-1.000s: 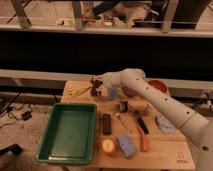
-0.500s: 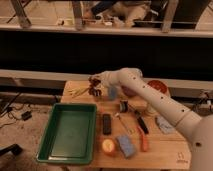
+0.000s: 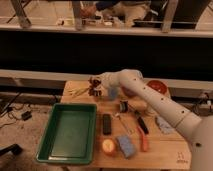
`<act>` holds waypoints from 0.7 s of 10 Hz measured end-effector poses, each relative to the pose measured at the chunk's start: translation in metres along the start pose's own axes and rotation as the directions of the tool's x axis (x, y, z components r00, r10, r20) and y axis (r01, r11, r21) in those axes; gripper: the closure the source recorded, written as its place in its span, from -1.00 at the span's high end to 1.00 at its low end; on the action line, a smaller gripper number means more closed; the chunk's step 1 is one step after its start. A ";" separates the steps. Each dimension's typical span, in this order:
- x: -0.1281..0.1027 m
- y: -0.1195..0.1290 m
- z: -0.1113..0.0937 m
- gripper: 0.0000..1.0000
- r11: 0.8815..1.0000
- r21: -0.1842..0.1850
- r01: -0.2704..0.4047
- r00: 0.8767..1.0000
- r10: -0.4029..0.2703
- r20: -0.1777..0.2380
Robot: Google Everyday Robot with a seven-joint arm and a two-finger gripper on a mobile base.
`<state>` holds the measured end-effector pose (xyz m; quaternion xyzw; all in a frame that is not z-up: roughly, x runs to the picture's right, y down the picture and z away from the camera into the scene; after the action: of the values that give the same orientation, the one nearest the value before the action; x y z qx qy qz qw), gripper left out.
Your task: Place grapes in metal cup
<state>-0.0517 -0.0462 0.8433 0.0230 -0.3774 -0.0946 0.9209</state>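
From the one camera view, I have the white arm reaching across the wooden table toward its back left corner. The gripper hangs there well above the surface. The grapes, a small dark red-purple bunch of round berries, sit right at its tip, touching it as far as I can see. The gripper is shut, but I cannot tell whether it truly has the bunch. What I take for the metal cup, a small dull grey cylinder, stands near, off to the picture's right of the gripper and closer to the table's front edge, beside the forearm. So I judge the carry must run right and toward the front, short and slightly diagonal, keeping away from the round red bowl at the back right. The rectangular green plastic tray lies to the front left, well clear of that line. Compared with half a second ago, the gripper and bunch have hardly shifted, perhaps a touch leftward; the cup has not moved.
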 end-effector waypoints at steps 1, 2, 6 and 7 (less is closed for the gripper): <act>0.000 0.002 0.001 -1.00 1.000 -0.002 -0.005 1.000 0.005 0.004; -0.001 0.003 0.002 -1.00 1.000 -0.004 -0.006 1.000 0.006 0.008; -0.005 0.010 0.013 -1.00 0.999 -0.018 -0.028 0.999 0.029 0.033; -0.003 0.011 0.014 -1.00 0.999 -0.020 -0.044 0.998 0.044 0.035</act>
<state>-0.0621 -0.0344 0.8527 0.0040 -0.3932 -0.0783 0.9161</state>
